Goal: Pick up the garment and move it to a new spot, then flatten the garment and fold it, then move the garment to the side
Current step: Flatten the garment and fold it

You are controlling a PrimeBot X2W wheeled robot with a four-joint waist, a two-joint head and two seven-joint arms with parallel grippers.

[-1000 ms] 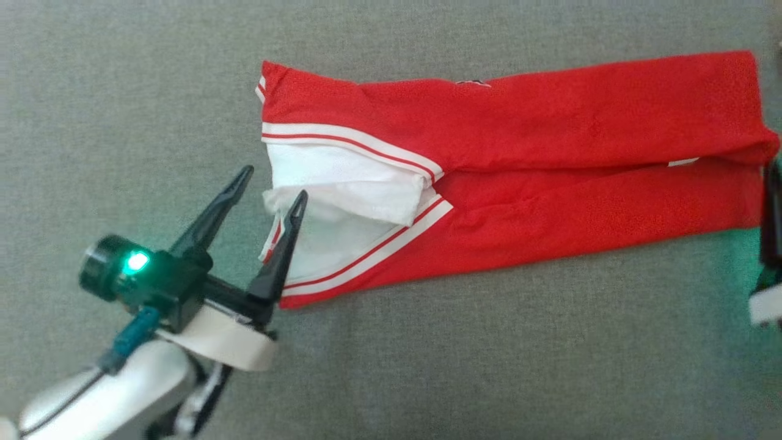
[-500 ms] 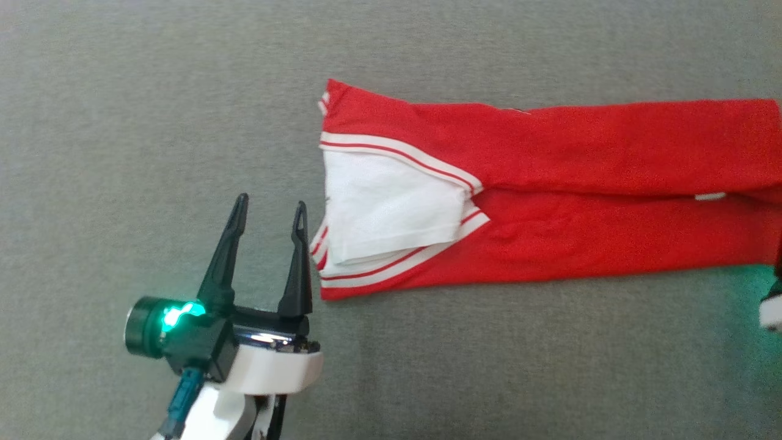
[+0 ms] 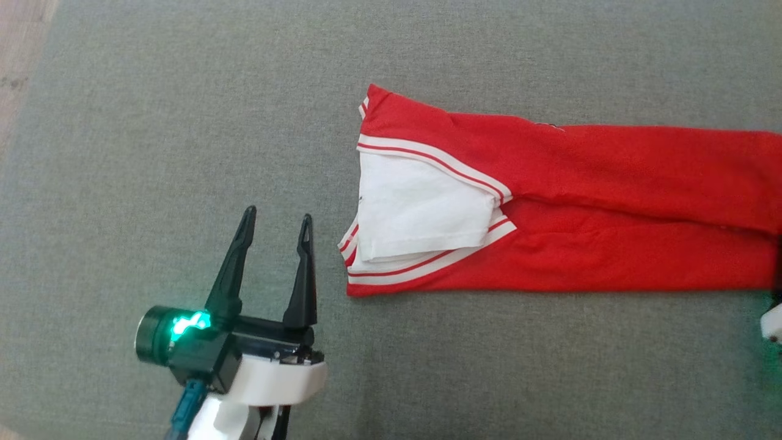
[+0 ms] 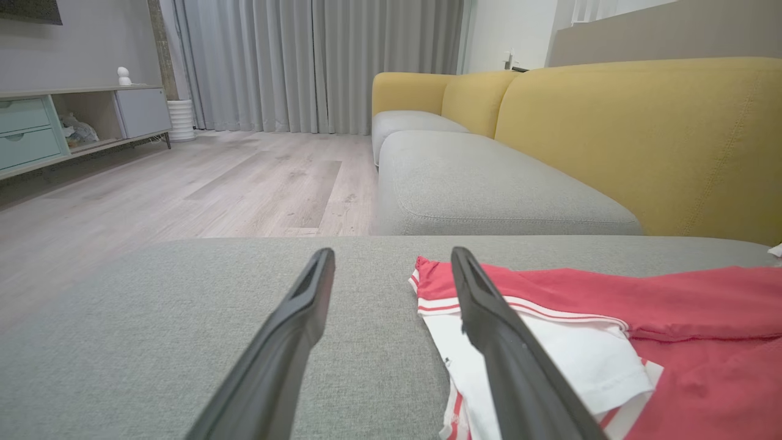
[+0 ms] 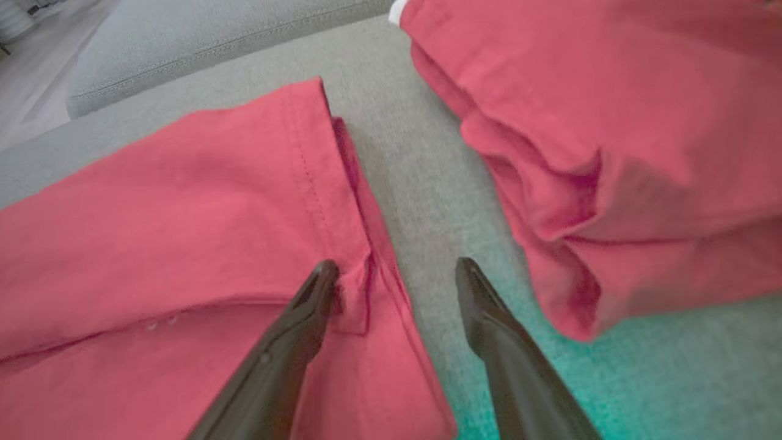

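Note:
The garment (image 3: 611, 183) is red with white-and-red striped trim and a white inner panel (image 3: 421, 211). It lies folded lengthwise on the grey cushion (image 3: 153, 122), running off the right edge of the head view. My left gripper (image 3: 277, 214) stands open just left of its white end, not touching it. In the left wrist view the left gripper (image 4: 392, 253) is open and empty, with the garment (image 4: 672, 293) to its right. My right gripper (image 5: 397, 264) is open over the garment's stitched hem (image 5: 153, 214), its left finger at the fabric.
A white part of my right arm (image 3: 771, 321) shows at the right edge. Another bulk of red fabric (image 5: 611, 153) lies right of the hem. Wood floor (image 3: 18, 36) borders the cushion's far left. The yellow sofa back (image 4: 641, 134) rises behind the garment.
The head camera has shifted, so the whole picture moved. My left gripper drew back off the garment's white end and straightened. The rumpled white panel now lies flat.

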